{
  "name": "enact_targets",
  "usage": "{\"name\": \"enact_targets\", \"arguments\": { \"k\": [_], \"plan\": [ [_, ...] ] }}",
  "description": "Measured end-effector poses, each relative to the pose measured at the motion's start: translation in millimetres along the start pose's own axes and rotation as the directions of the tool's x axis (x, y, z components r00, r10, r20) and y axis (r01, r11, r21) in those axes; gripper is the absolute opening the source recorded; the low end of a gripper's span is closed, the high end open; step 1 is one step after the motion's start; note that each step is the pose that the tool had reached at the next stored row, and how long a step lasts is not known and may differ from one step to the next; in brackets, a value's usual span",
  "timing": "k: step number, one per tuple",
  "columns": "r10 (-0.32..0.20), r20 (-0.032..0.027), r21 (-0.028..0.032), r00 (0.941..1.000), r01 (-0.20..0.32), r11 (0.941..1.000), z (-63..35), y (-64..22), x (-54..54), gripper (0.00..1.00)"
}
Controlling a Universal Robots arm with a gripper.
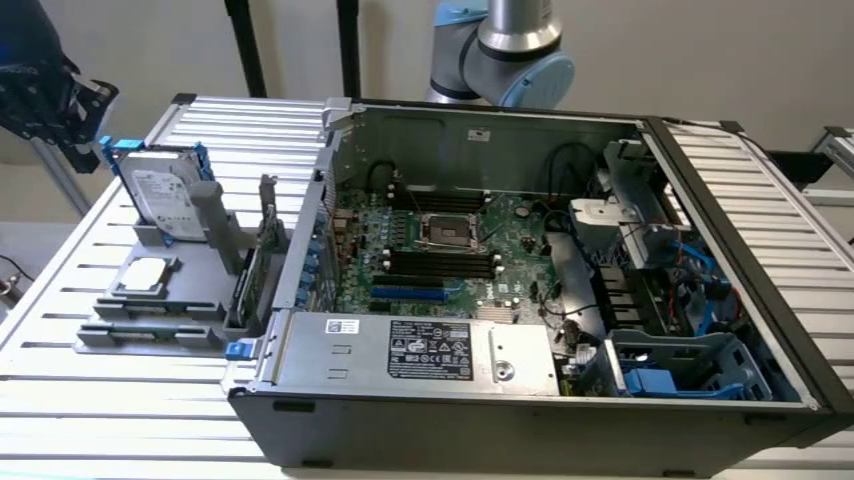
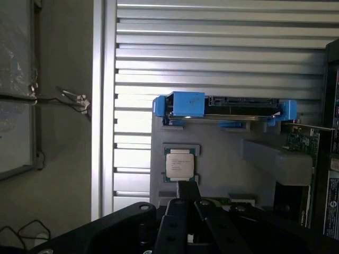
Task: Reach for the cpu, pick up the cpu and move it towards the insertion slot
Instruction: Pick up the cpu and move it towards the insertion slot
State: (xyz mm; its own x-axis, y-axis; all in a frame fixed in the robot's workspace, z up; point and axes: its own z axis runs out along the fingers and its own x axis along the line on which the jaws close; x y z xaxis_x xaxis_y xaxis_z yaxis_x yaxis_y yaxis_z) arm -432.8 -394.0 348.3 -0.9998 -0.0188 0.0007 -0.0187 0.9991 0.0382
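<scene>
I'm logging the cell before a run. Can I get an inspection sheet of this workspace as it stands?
surface: slatted metal table carrying an open computer case.
job's things: cpu lying flat in a grey holder beside the case; slot inside the case, dark centre showing.
clutter: hard drive with blue rails standing in the holder; green card next to it.
grippers: gripper pointed toward the cpu, not touching it.
cables: black cables inside the case.
surroundings: pale wall, black stands.
</scene>
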Motion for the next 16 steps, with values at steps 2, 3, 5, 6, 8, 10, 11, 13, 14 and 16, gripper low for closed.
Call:
{"name": "enact_targets", "arguments": {
  "k": [2, 3, 5, 6, 8, 10, 11, 13, 14, 16],
  "plan": [
    [0.000, 0.0000, 0.0000, 1.0000, 0.000, 1.0000, 0.0, 0.0, 0.0, 0.12],
    [0.000, 0.0000, 0.0000, 1.0000, 0.000, 1.0000, 0.0, 0.0, 0.0, 0.18],
    [0.000, 0.0000, 0.0000, 1.0000, 0.000, 1.0000, 0.0, 0.0, 0.0, 0.24],
    [0.000, 0.0000, 0.0000, 1.0000, 0.000, 1.0000, 0.0, 0.0, 0.0, 0.30],
    [0.000, 0.0000, 0.0000, 1.0000, 0.000, 1.0000, 0.0, 0.0, 0.0, 0.36],
    [0.000, 0.0000, 0.0000, 1.0000, 0.000, 1.0000, 0.0, 0.0, 0.0, 0.47],
    [0.000, 0.0000, 0.0000, 1.0000, 0.000, 1.0000, 0.0, 0.0, 0.0, 0.53],
    [0.000, 0.0000, 0.0000, 1.0000, 0.000, 1.0000, 0.0, 0.0, 0.0, 0.59],
    [0.000, 0.0000, 0.0000, 1.0000, 0.000, 1.0000, 0.0, 0.0, 0.0, 0.65],
    [0.000, 0.0000, 0.0000, 1.0000, 0.000, 1.0000, 0.0, 0.0, 0.0, 0.71]
  ]
}}
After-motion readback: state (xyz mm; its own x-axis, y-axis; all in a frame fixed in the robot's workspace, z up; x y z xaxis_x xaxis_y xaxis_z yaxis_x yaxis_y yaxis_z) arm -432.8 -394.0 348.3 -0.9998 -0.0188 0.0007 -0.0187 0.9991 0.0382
